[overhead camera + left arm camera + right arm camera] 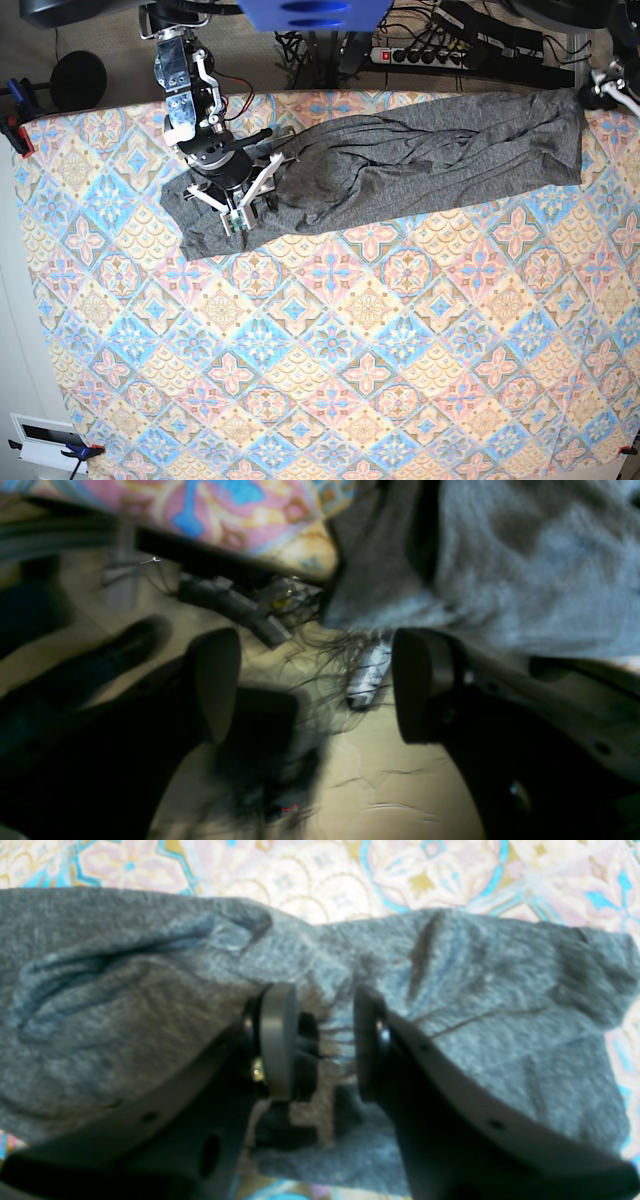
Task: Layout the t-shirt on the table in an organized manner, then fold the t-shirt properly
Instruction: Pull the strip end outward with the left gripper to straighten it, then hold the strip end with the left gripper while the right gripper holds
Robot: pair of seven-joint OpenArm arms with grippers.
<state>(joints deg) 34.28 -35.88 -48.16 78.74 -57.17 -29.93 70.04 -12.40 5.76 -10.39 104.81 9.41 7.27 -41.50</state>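
Note:
The dark-grey t-shirt [420, 150] lies stretched in a long band across the far side of the table [330, 350], from its left part to the far right corner. My right gripper [324, 1040] is above the shirt's left end [150, 990], with a creased bunch of fabric below its parted fingers [277, 1040]. My left gripper [320, 685] hangs past the table's far right corner with its jaws wide apart and nothing between them. The shirt's edge [500, 580] sits just above it, apart from the fingers [425, 685].
The patterned cloth covers the whole table, and its edge [240, 515] shows in the left wrist view. Behind the table, on the floor, lie a power strip [430, 52] and tangled cables [320, 650]. Clamps [15, 125] hold the cloth at the left corners.

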